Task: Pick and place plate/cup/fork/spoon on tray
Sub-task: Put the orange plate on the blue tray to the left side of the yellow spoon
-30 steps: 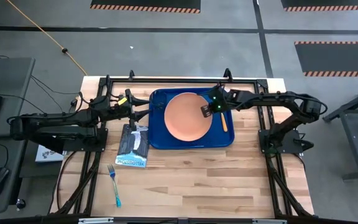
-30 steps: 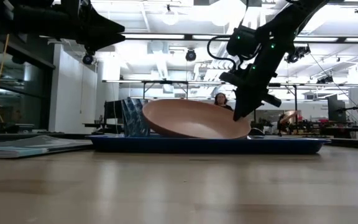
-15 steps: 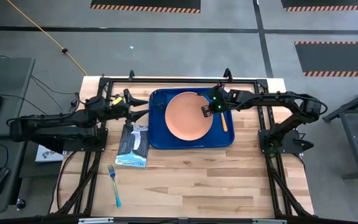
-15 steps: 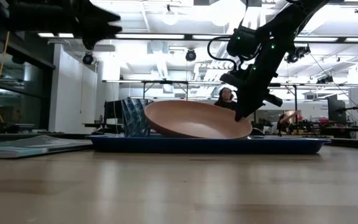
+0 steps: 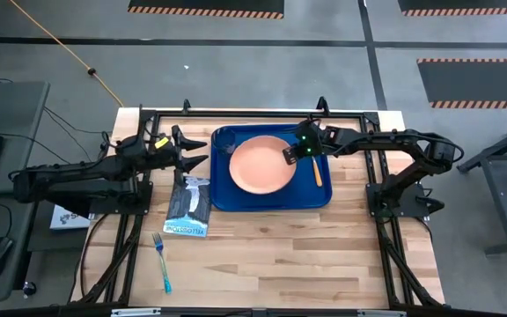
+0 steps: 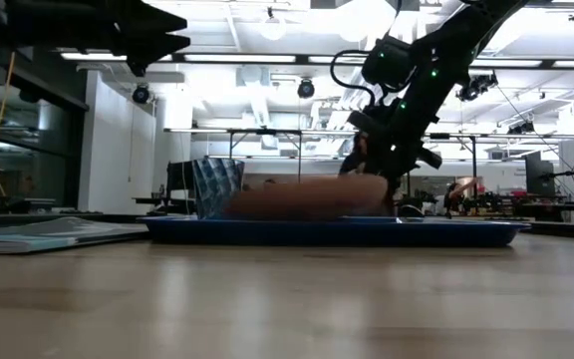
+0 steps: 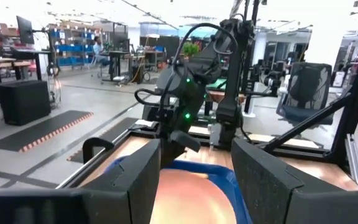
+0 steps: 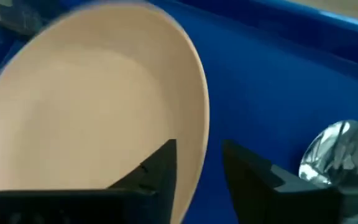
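The right end effector (image 5: 294, 152) hangs at the plate's (image 5: 260, 165) right edge, its fingers (image 8: 157, 167) set narrowly apart astride the rim without clamping it. The plate lies inside the tray (image 5: 223, 198), with the spoon (image 5: 317, 170) just to its right, also in the tray. The left end effector (image 5: 197, 151) hovers partly open just off the tray's left rim, holding nothing. Below it a dark packet (image 5: 189, 206) lies on the desk (image 5: 280, 255), and the fork (image 5: 162, 261) sits nearer the front left.
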Motion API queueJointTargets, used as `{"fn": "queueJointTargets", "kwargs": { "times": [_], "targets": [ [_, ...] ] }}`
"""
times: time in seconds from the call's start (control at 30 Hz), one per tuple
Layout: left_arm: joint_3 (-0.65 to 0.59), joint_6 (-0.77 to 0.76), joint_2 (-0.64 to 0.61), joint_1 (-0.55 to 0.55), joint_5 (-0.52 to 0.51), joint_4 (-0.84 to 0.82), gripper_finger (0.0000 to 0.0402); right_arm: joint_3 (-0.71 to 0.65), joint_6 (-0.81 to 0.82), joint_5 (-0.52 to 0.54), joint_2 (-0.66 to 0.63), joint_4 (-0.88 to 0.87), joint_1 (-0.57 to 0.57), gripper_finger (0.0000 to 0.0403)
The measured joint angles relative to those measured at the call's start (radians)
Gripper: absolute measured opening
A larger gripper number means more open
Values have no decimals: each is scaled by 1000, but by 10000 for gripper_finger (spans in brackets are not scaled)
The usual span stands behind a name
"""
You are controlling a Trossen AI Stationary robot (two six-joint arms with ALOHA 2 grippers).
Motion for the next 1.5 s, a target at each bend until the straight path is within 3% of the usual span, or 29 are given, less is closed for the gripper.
{"fn": "queueJointTargets", "kwargs": {
  "times": [0.27, 0.7, 0.87, 1.0, 1.17, 1.33, 1.5],
  "targets": [
    [0, 0, 8, 0, 0, -3, 186, 0, -147, 17, 0, 19, -6, 142],
    [0, 0, 8, 0, -2, -3, 186, 0, -373, 8, 0, 264, 130, 142],
    [0, 1, 8, 0, -2, -10, 186, 1, -388, 12, 10, 363, 171, 142],
    [0, 0, 8, 0, -2, -10, 186, 2, -353, 31, 102, 438, 174, 139],
    [0, 10, 8, 0, -14, -9, 186, 8, -339, 24, 288, 628, 174, 103],
    [0, 18, 8, 0, -38, -9, 186, 71, -328, 40, 381, 612, 169, 15],
    [0, 18, 8, 0, -40, -10, 186, 102, -325, 73, 435, 553, 169, 16]
  ]
}}
